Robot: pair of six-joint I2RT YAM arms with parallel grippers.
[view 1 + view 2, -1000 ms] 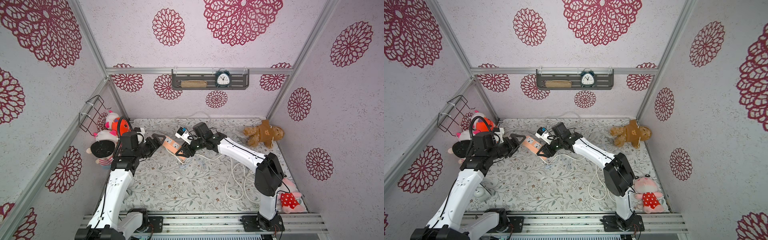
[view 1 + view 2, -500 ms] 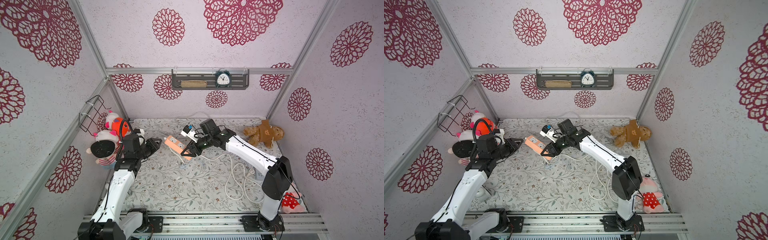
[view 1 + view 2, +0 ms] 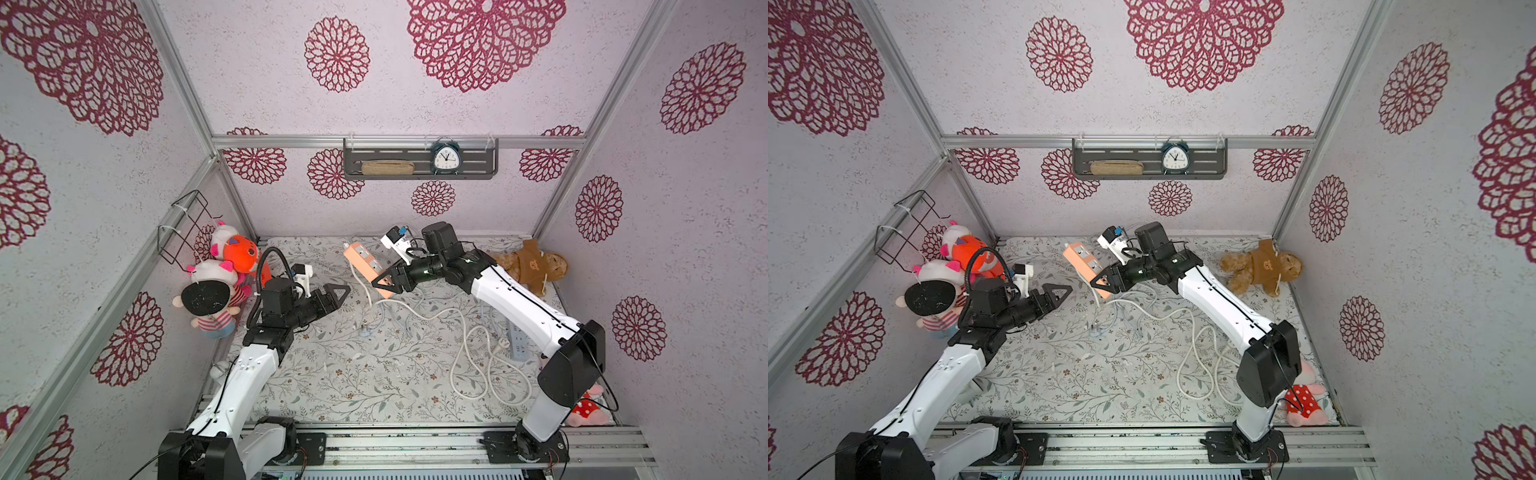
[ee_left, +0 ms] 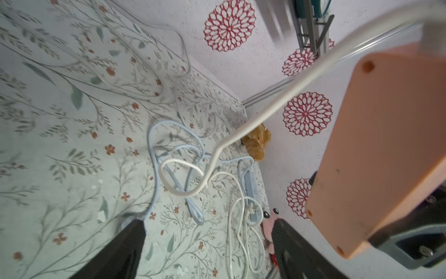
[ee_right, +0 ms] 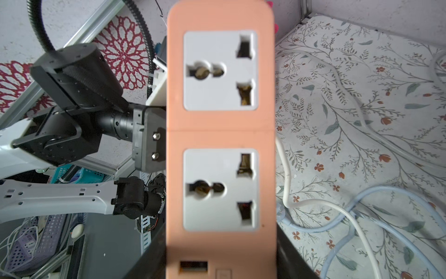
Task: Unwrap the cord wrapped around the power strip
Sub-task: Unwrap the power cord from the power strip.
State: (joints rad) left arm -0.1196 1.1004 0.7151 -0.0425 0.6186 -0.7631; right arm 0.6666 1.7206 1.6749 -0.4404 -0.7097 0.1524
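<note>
My right gripper [image 3: 386,286] [image 3: 1104,284] [image 5: 220,261] is shut on the switch end of the orange power strip [image 3: 365,266] [image 3: 1086,262] [image 5: 220,130], which it holds tilted above the table. No cord crosses the strip's socket face. The white cord [image 3: 432,316] [image 3: 1154,318] [image 4: 277,108] [image 5: 284,169] hangs from the strip's far end down to loose loops on the table. My left gripper [image 3: 336,293] [image 3: 1059,293] [image 4: 207,232] stands open and empty, left of the strip and apart from it.
A pale blue power strip [image 3: 515,340] [image 4: 251,193] and its blue cord [image 3: 374,324] lie tangled with the white loops. A teddy bear [image 3: 528,266] lies at the back right. Plush toys [image 3: 224,266] crowd the left wall. A pink plush [image 3: 586,411] lies by the right arm's base.
My right gripper has carried the strip up and toward the back right. My left gripper has sunk a little and moved slightly to the right. The cord now hangs off the strip.
</note>
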